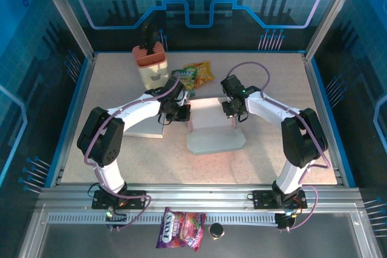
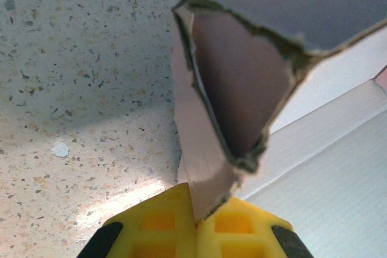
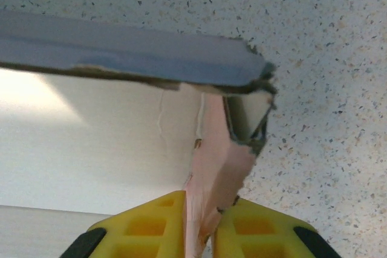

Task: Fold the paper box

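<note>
Paper box: on the table, half-raised between the arms. Left gripper, right gripper: each pinching a corner flap. Risk: uneven pulling may tear the ragged corners or slip a flap free.

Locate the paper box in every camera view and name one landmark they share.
Top external: paper box mid-frame, on the speckled tabletop.
Left wrist: its raised flap at centre frame, pinched by the left gripper.
Right wrist: its raised corner at centre frame, pinched by the right gripper.
Shared landmark: the speckled tabletop under the box.
</note>
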`<state>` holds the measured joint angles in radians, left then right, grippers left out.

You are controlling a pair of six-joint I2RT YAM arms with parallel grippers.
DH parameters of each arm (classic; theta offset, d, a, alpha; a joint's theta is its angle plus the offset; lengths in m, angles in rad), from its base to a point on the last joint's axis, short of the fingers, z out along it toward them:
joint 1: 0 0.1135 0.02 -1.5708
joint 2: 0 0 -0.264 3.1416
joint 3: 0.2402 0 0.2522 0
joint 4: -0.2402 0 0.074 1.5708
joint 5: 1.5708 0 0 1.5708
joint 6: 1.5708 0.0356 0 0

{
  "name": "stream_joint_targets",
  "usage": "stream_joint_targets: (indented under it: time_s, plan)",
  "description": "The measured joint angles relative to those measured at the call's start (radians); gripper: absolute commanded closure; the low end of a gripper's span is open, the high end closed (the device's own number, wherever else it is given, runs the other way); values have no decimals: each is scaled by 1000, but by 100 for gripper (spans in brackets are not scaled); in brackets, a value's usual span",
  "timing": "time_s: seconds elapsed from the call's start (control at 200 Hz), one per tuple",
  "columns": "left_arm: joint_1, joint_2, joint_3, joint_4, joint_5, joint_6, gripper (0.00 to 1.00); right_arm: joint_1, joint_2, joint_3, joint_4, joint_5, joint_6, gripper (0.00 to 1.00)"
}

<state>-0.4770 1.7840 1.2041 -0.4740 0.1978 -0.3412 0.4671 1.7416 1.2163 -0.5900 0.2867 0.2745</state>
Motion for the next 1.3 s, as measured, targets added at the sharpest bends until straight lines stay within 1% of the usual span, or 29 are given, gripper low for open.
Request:
stream_joint_targets:
  time_s: [0.05, 0.225, 0.335, 0.37, 0.535, 0.62, 0.685, 0.73, 0.81, 0.865, 1.046, 1.171, 1.296]
  plan:
    - [-1, 0, 0, 0, 0, 0, 100, -1, 0, 0, 1, 0, 3, 82]
    - [-5, 0, 3, 0, -8, 0, 100, -3, 13, 6, -6, 22, 23, 91]
    - [-15, 0, 5, 0, -19, 0, 100, 6, 51, 58, -48, 79, 56, 98]
    - [-19, 0, 5, 0, -21, 0, 100, 12, 64, 75, -64, 106, 76, 99]
    - [-31, 0, 5, 8, -23, -2, 100, 55, 105, 117, -145, 238, 168, 100]
    - [-35, 1, 5, 8, -23, -9, 100, 80, 110, 120, -187, 285, 206, 95]
    - [-35, 1, 5, 8, -23, -18, 100, 92, 118, 129, -211, 305, 227, 92]
    - [-35, 2, 5, 8, -23, -20, 100, 95, 122, 134, -216, 312, 237, 92]
    - [-35, 2, 5, 8, -22, -24, 100, 96, 124, 135, -220, 312, 247, 94]
    - [-35, 2, 5, 8, -22, -26, 100, 96, 124, 135, -220, 311, 248, 100]
    - [-35, 2, 5, 8, -23, -33, 100, 96, 124, 135, -209, 303, 248, 100]
    - [-35, 2, 5, 14, -23, -53, 91, 96, 123, 135, -202, 297, 238, 100]
    - [-35, 11, 4, 32, -30, -69, 86, 95, 123, 134, -198, 289, 229, 100]
